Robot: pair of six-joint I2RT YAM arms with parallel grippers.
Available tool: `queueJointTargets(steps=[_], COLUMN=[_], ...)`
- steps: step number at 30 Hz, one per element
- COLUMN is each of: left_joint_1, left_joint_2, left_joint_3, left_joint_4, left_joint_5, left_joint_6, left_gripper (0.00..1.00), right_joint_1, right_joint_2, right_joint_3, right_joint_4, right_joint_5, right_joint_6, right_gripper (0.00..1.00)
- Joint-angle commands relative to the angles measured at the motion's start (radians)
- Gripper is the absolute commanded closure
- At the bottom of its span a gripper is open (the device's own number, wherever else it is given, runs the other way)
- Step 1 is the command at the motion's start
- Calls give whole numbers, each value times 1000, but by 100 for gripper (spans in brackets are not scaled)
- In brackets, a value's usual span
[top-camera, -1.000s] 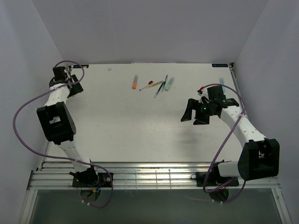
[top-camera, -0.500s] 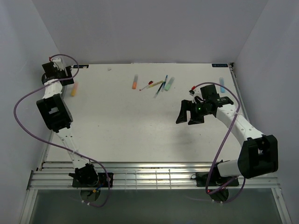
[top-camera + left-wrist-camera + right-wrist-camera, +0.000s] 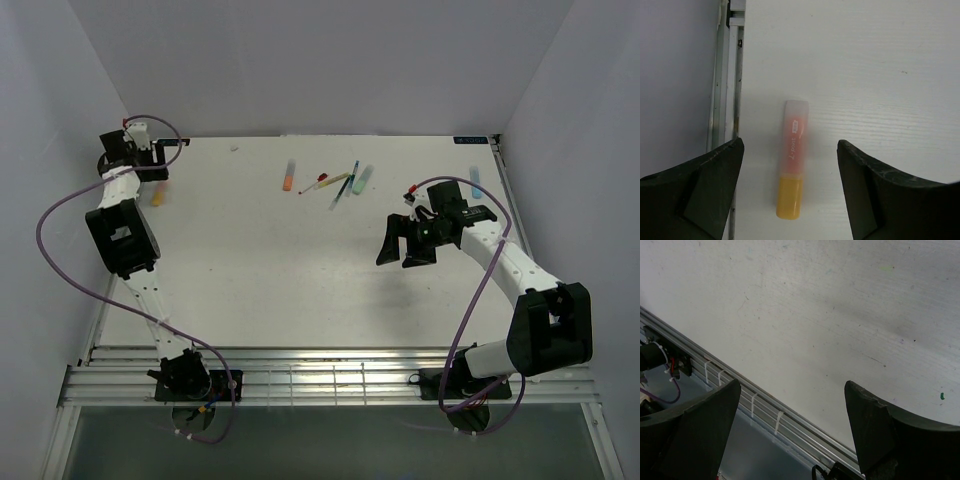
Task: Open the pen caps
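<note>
An orange pen with a translucent barrel and its orange cap on lies on the table by the left edge; it also shows in the top view. My left gripper hovers above it, open and empty, a finger on each side. In the top view the left gripper is at the far left. More capped pens lie at the back: orange, thin red, pale green, and blue at the right. My right gripper is open and empty over bare table.
A metal rail runs along the table's left edge beside the orange pen. Thin blue and yellowish stick pens lie crossed among the back group. The table's near rail shows under the right gripper.
My left gripper has drawn back from over the orange pen, which now lies uncovered on the table. My right gripper has moved a little to the left.
</note>
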Motion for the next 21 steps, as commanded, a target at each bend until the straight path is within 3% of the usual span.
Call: queueJointTargets(steps=[1,14,21], left_joint_1=[-28,-62,-53], left_joint_2=[16,59,68], left_joint_3=[4,16,24], left_joint_4=[-15,-19,-12], left_joint_5=[-1,-113,-93], left_joint_6=[27,19,7], left_gripper=[14,16,18], right_joint_1=[5,5,5], right_joint_2=[0,-17,-23], right_joint_3=[47,24,12], right_joint_4=[1,3,1], right_joint_5=[-1,13,16], right_joint_6=[-19,-17,-17], right_gripper=[10,10,10])
